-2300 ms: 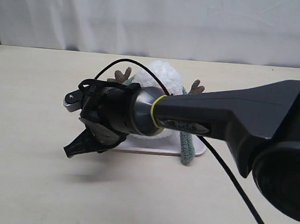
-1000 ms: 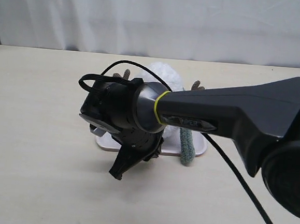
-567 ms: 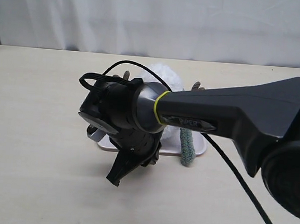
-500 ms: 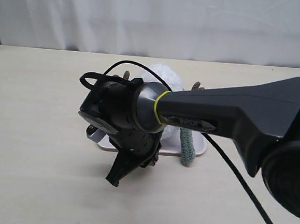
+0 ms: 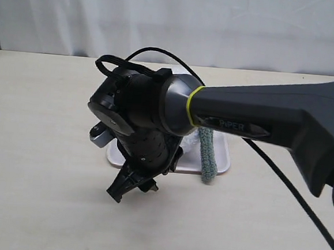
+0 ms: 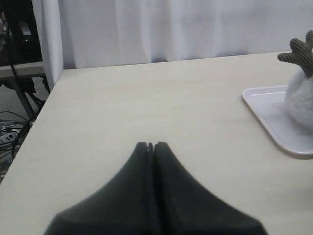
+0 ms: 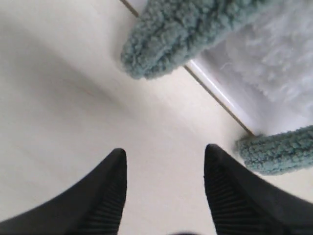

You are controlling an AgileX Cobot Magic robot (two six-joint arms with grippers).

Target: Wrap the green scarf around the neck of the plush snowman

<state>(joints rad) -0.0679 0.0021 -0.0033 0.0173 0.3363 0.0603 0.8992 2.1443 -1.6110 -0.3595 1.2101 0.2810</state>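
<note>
The green scarf shows two fuzzy ends, the second end lying over the white tray's edge. One end hangs over the tray in the exterior view. My right gripper is open over bare table just off the tray, apart from both ends; in the exterior view this gripper points down in front of the tray. The plush snowman and its twig arm stand on the tray. Its neck is hidden. My left gripper is shut on nothing, far from the tray.
The right arm crosses the exterior view and hides most of the snowman. A black cable trails from it over the table. White curtain lines the back; the table edge drops off in the left wrist view.
The right wrist has swung up and nearer the camera, now covering the snowman's head. Its fingertips shifted right in front of the tray. The scarf end on the tray has not moved.
</note>
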